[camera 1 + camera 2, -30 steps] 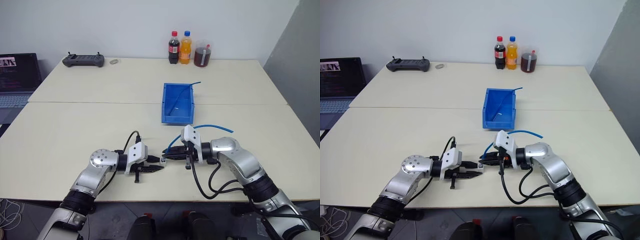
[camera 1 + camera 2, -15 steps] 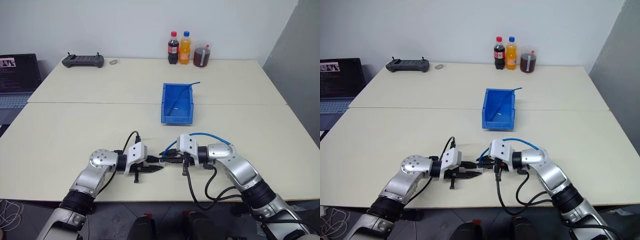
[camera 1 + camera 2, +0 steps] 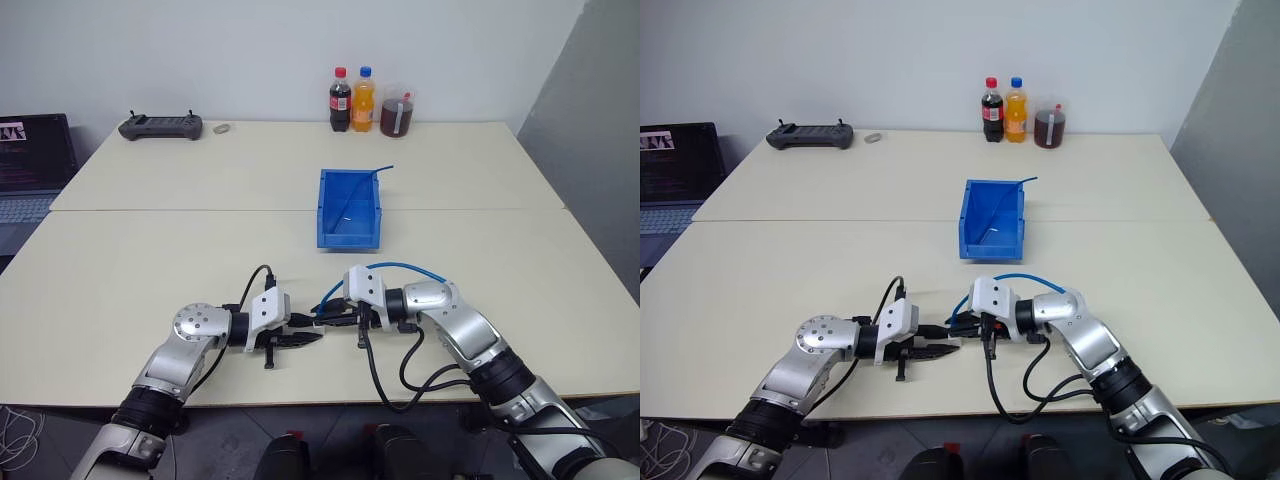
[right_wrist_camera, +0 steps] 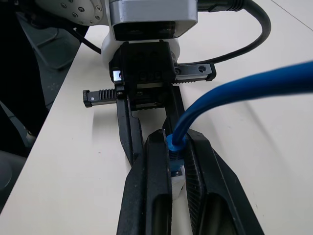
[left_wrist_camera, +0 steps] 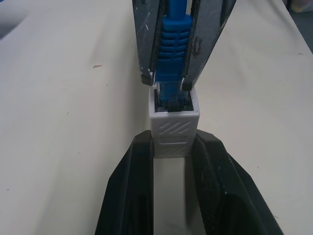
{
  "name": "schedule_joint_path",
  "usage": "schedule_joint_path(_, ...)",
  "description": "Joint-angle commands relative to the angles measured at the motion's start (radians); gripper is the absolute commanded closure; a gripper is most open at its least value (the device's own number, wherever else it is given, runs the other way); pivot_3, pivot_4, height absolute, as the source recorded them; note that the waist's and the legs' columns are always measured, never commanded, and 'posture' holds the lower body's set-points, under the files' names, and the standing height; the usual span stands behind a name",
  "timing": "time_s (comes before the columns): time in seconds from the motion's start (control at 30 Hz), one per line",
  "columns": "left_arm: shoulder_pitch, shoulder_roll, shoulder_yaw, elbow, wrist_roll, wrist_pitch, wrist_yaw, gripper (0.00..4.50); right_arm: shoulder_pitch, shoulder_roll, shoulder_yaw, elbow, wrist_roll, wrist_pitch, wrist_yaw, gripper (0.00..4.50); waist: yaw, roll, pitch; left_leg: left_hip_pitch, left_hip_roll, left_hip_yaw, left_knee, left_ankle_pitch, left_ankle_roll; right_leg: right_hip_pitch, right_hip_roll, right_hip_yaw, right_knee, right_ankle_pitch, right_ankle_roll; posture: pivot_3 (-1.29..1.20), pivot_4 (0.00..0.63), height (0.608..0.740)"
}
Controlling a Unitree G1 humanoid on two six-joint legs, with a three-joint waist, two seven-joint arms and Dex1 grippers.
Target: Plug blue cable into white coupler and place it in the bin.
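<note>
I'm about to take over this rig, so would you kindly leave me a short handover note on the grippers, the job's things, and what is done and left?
Left gripper: shut on the white coupler, held just above the table.
Right gripper: shut on the blue cable by its plug boot, tip to tip with the left.
Plug: entering the coupler's opening; whether it has seated fully I cannot tell.
Cable's free end arcs back over the right arm.
Bin: mid-table ahead of the grippers, already holding another blue cable.
Done: both parts picked up and mated at least partly.
Left: confirm seating, then put the joined pair in the bin.
</note>
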Motion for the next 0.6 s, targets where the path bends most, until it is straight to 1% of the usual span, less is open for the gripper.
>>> schedule_joint_path(0.03, 0.031, 0.021, -0.013, -0.04, 0.014, 0.006, -0.014, 3.72, 0.044, -0.029, 0.035, 0.096, -0.061, 0.036, -0.003, 4.39, -0.002, 0.0, -0.001, 0.0, 0.0, 0.0, 0.0, 0.0, 0.0, 0.0, 0.0, 0.0, 0.0, 0.0, 0.0, 0.0, 0.15, 0.74)
schedule_joint_path(0.23, 0.035, 0.02, -0.007, -0.043, 0.018, 0.009, -0.006, 3.72, 0.042, -0.046, 0.05, 0.112, -0.093, 0.003, -0.001, 4.39, -0.003, 0.0, -0.001, 0.001, 0.0, 0.0, -0.001, 0.0, 0.0, 0.0, 0.0, 0.0, 0.001, -0.001, -0.001, 0.0, 0.15, 0.74)
schedule_joint_path(0.37, 0.035, 0.02, -0.006, -0.045, 0.019, 0.01, -0.005, 3.72, 0.03, -0.037, 0.062, 0.144, -0.124, 0.0, -0.033, 4.39, -0.003, 0.0, -0.002, 0.001, 0.0, 0.0, -0.001, 0.0, 0.0, 0.0, 0.0, 0.0, 0.001, -0.001, -0.001, 0.0, 0.15, 0.74)
schedule_joint_path(0.47, 0.033, 0.02, -0.005, -0.046, 0.02, 0.012, -0.005, 3.72, 0.023, -0.04, 0.074, 0.156, -0.128, -0.001, -0.018, 4.39, -0.003, 0.0, -0.004, 0.002, 0.0, 0.0, -0.001, 0.0, 0.0, 0.001, 0.0, 0.0, 0.001, -0.001, -0.001, 0.0, 0.15, 0.74)
schedule_joint_path(0.53, 0.033, 0.02, -0.005, -0.046, 0.02, 0.013, -0.004, 3.72, 0.021, -0.043, 0.08, 0.163, -0.131, -0.001, -0.016, 4.39, -0.005, 0.0, -0.004, 0.008, 0.0, 0.0, -0.002, 0.0, 0.0, 0.006, 0.0, 0.0, 0.0, -0.004, 0.002, 0.0, 0.15, 0.74)
schedule_joint_path(0.6, 0.033, 0.02, -0.006, -0.047, 0.021, 0.014, -0.004, 3.72, 0.019, -0.046, 0.087, 0.169, -0.137, -0.001, -0.017, 4.39, -0.007, 0.0, -0.004, 0.015, 0.001, -0.001, -0.004, 0.0, 0.0, 0.014, 0.0, -0.001, -0.002, -0.005, 0.001, 0.0, 0.15, 0.74)
